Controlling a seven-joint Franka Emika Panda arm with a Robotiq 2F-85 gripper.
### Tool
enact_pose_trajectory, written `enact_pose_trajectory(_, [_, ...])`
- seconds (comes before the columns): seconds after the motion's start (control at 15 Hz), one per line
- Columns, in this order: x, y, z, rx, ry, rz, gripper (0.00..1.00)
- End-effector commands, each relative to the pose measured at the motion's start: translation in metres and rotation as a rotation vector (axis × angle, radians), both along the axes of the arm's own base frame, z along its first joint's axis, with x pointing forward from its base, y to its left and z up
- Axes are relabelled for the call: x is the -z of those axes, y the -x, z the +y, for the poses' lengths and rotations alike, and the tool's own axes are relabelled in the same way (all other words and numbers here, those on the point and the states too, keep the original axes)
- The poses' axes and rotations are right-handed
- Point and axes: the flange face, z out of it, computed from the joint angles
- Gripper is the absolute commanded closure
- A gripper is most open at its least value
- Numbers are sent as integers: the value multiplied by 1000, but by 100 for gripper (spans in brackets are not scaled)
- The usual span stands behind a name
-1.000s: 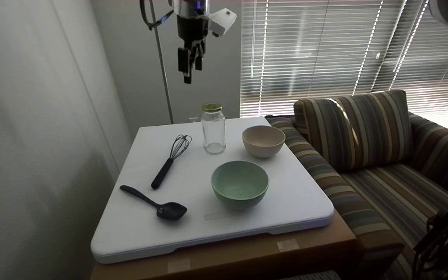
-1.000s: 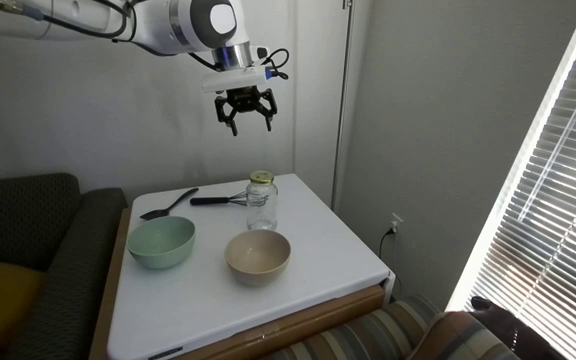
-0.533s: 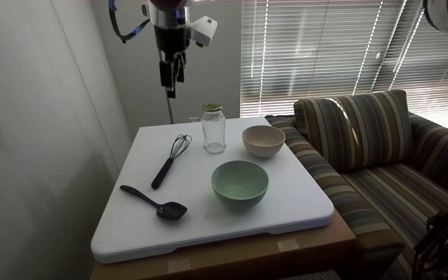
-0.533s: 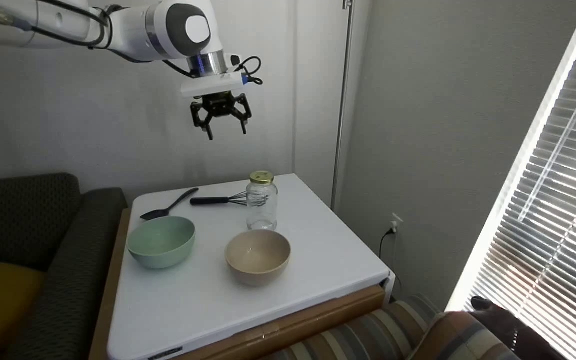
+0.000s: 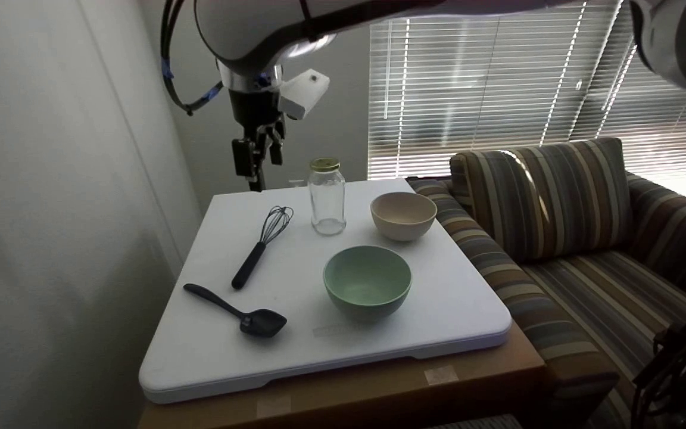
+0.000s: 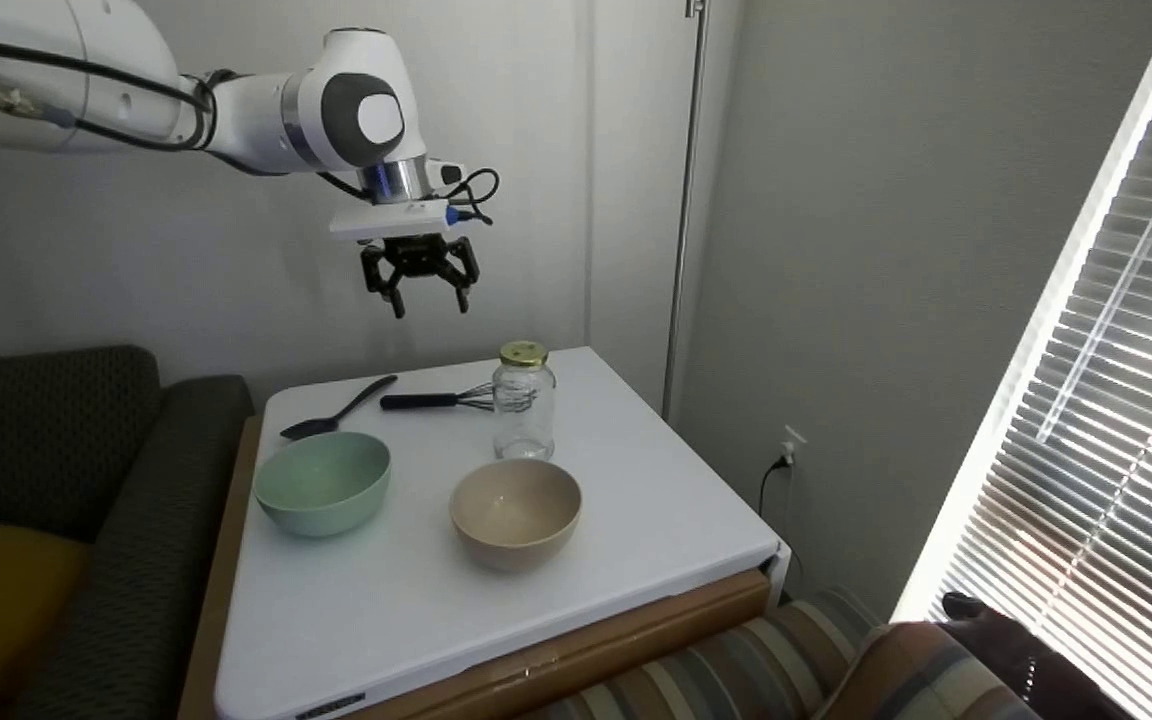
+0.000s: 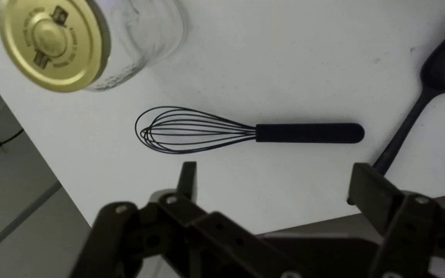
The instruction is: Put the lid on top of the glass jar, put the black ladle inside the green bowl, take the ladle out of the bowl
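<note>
The olive-gold lid (image 5: 325, 164) sits on the mouth of the upright glass jar (image 5: 327, 205); the wrist view shows the same lid (image 7: 50, 44) at its upper left. Lying flat on the table is the black ladle (image 5: 262, 323), apart from the green bowl (image 5: 367, 308), whose inside looks bare. In the wrist view part of the ladle (image 7: 444, 61) runs off the right edge, and a finger hides some of its handle. My gripper (image 6: 431, 310) hangs above the tabletop, fingers wide apart with nothing between them. The green bowl is outside the wrist view.
A black whisk (image 7: 307, 133) lies between ladle and jar, just beyond the fingertips in the wrist view. Near the jar stands a smaller cream bowl (image 6: 516, 545). The white table (image 5: 295, 369) borders a wall (image 5: 99, 238) and a striped armchair (image 5: 539, 202).
My open gripper has come down toward the table. It has also shifted left in both exterior views, away from the jar. Lid, jar, ladle and bowls have stayed in place.
</note>
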Motion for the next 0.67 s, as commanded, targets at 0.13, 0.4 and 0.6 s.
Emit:
enact_pose_trajectory(0.13, [44,14,27,181,-1,32,0])
enact_pose_trajectory(0.4, [78,29,47,231,6,75,0])
enact_pose_trajectory(0.6, [104,39,55,253,17,116,0])
